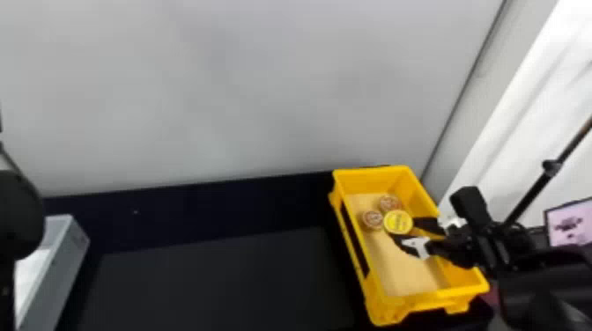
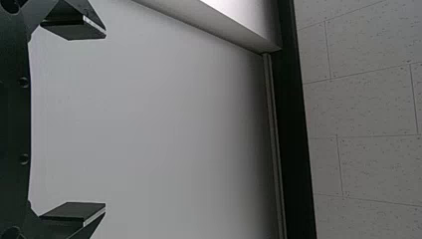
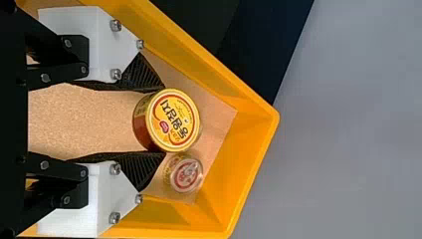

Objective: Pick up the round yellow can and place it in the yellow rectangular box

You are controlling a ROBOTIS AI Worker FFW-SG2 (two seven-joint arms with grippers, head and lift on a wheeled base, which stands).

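Pinches the round yellow metal can (image 1: 398, 221) with the black-and-white right gripper (image 1: 404, 229), inside the yellow rectangular plastic box (image 1: 423, 300), near 2 smaller round red-and-white containers (image 1: 373, 219). Has the black left gripper (image 2: 105, 119) spread wide.

The right arm (image 1: 546, 281) comes in low at the head view's right edge, its thick black forearm lying aslant, and its right gripper (image 1: 403, 229) points toward the robot's left and slightly forward. In the right wrist view its two black fingers (image 3: 144, 172), ribbed toward their tips, stand part-way apart, tips level with each other, with white plates (image 3: 74, 45) and black links (image 3: 74, 77) behind them. The left arm (image 1: 20, 211) shows as a dark, rounded section at the head view's left edge; the left gripper (image 2: 105, 119) has its flat fingers (image 2: 74, 30) spread wide, facing each other
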